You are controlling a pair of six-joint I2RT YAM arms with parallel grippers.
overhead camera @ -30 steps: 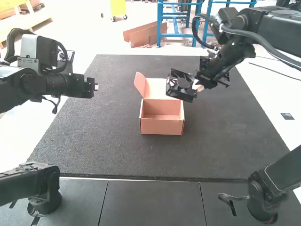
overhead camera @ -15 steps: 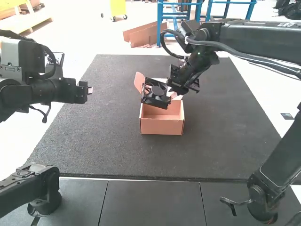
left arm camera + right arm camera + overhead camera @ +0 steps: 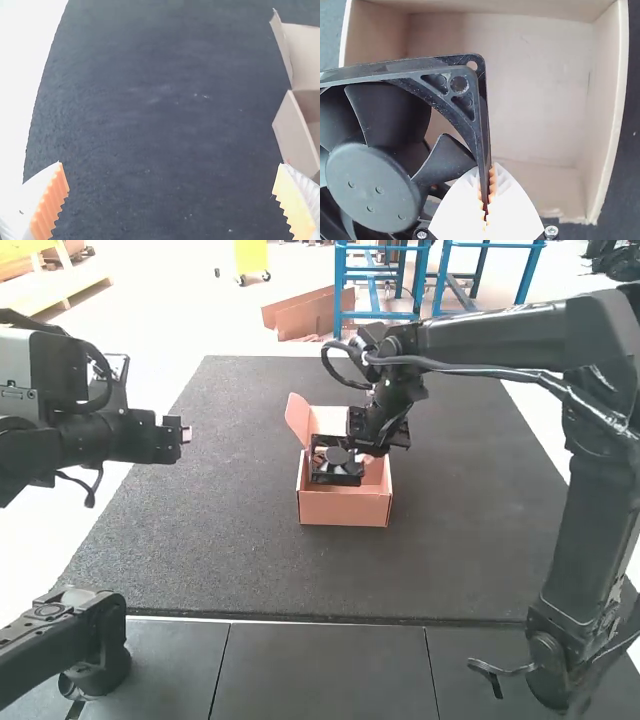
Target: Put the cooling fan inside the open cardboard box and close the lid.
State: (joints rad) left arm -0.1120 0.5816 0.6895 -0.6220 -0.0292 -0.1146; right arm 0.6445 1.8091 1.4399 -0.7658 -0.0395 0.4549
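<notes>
A black square cooling fan [image 3: 335, 461] hangs tilted just inside the mouth of the open cardboard box [image 3: 343, 502] at the mat's middle. My right gripper [image 3: 372, 445] is shut on the fan's frame edge; in the right wrist view the white ribbed fingers [image 3: 507, 210] pinch the thin frame of the fan [image 3: 395, 160] over the box's bare floor [image 3: 535, 100]. The box lid [image 3: 298, 418] stands up at the back left. My left gripper [image 3: 186, 430] floats open well left of the box, its orange pads [image 3: 47, 200] wide apart above the mat, with the box [image 3: 300, 100] off to one side.
The box sits on a dark mat [image 3: 200, 520] with free room on all sides. Pale table surface [image 3: 40, 510] borders the mat on the left and right.
My right arm has carried the fan leftward and down from the box's right side into its opening. The left arm has drawn back slightly to the left.
</notes>
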